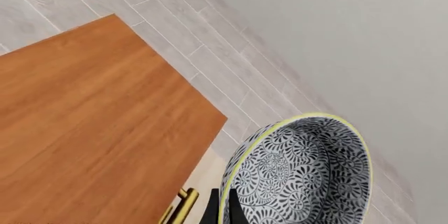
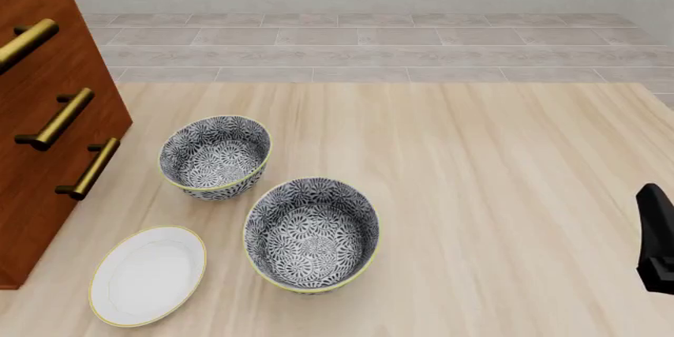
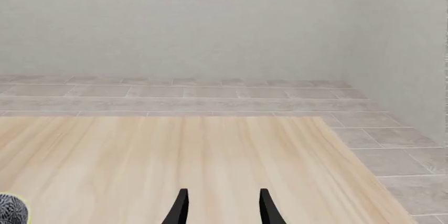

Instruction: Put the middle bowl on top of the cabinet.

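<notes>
The left gripper is clamped on the rim of the middle bowl, one dark finger outside the wall and one inside, so the bowl hangs tilted with its patterned inside turned toward the wrist camera; a rim pinch of this kind suits a deep, thin-walled bowl, since the jaws need not span its whole width; the bowl is held high, above the level of the cabinet, whose flat reddish-brown top fills much of the left wrist view, with a brass handle just showing below its front edge; the bowl sits off the top's corner rather than over it, so by my judgement the carry is well along but the bowl must yet travel inward over the wood before it can be lowered and released; in the front view two other bowls and a white plate rest on the table near the cabinet's drawers; the right gripper idles low over bare tabletop, its jaws apart and holding nothing, kept well aside from the work.
</notes>
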You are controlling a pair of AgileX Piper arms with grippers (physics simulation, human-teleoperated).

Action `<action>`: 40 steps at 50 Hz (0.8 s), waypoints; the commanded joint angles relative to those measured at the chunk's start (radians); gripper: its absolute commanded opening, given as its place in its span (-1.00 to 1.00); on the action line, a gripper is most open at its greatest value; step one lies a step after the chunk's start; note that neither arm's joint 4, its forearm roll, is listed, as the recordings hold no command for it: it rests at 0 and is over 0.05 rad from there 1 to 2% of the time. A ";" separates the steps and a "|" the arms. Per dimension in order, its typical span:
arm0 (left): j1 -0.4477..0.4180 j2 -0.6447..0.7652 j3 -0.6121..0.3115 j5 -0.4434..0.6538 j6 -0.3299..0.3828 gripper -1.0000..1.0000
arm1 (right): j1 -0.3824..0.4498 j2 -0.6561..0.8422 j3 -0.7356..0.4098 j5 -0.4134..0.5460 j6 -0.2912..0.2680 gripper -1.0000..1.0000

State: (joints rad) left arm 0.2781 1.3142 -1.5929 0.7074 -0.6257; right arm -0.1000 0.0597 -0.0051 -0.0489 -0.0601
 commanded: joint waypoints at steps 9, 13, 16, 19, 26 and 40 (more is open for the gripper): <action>0.072 0.013 -0.028 0.020 -0.038 -1.00 | 0.001 -0.002 -0.001 0.003 0.000 1.00; 0.092 0.013 -0.023 0.017 -0.042 -1.00 | -0.001 -0.005 -0.002 0.005 0.000 1.00; 0.104 0.009 -0.022 0.018 -0.044 -1.00 | 0.001 -0.006 -0.002 0.007 0.000 1.00; 0.112 0.008 -0.025 0.021 -0.046 -1.00 | 0.002 -0.006 -0.002 0.007 -0.002 1.00; 0.121 0.009 -0.028 0.023 -0.049 -1.00 | 0.002 -0.001 -0.001 0.001 -0.001 1.00; 0.170 0.014 -0.031 0.058 -0.073 -1.00 | 0.005 -0.008 -0.002 0.008 -0.002 1.00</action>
State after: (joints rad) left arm 0.4191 1.3295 -1.6154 0.7472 -0.6861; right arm -0.0963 0.0574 -0.0060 -0.0464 -0.0613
